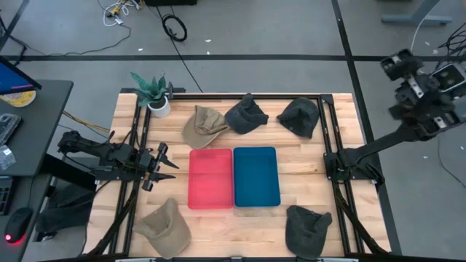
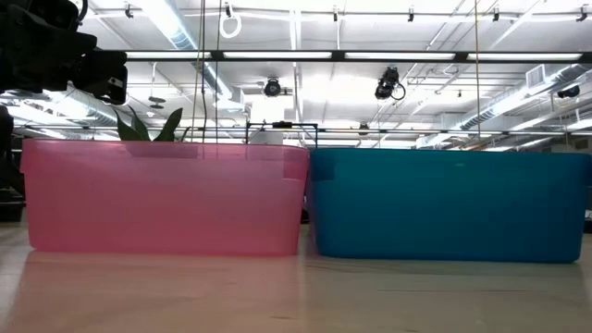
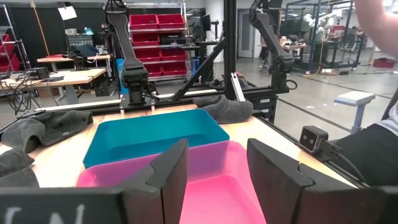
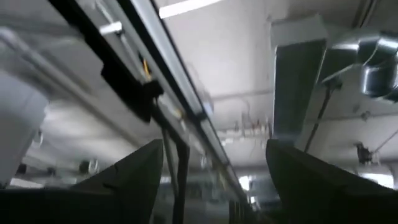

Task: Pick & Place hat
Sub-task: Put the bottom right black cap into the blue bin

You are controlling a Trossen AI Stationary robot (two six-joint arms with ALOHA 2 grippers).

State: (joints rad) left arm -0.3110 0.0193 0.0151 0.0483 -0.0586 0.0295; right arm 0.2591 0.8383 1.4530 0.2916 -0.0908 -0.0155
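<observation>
Spanning most of the high view, wooden desk (image 1: 306, 164) carries everything. Mid-desk: pink bin (image 1: 211, 178) and blue bin (image 1: 256, 177) side by side, touching along their long sides, pink toward the left edge, blue toward the right. Both look empty from above.

Left arm (image 1: 95, 153) lies low over the left edge, its left end effector (image 1: 166, 165) just beside the pink bin, fingers spread apart and holding nothing; in the left wrist view the two dark fingers (image 3: 171, 177) frame the pink bin with a clear gap. Right arm (image 1: 393, 138) reaches away past the right edge, lifted off the desk; right end effector (image 4: 214, 180) points up at the ceiling, fingers apart, nothing between them.

Five hats, all on the desk, none in a bin:
- tan hat (image 1: 164, 227), near-left corner.
- dark hat (image 1: 307, 228), near edge, just past the blue bin.
- tan cap (image 1: 204, 126), far edge, behind the pink bin.
- dark cap (image 1: 246, 115), far edge, touching the tan cap.
- dark far-right hat (image 1: 299, 116), toward the far-right corner, apart from the others.

Small potted plant (image 1: 155, 94) stands at the far-left corner.
</observation>
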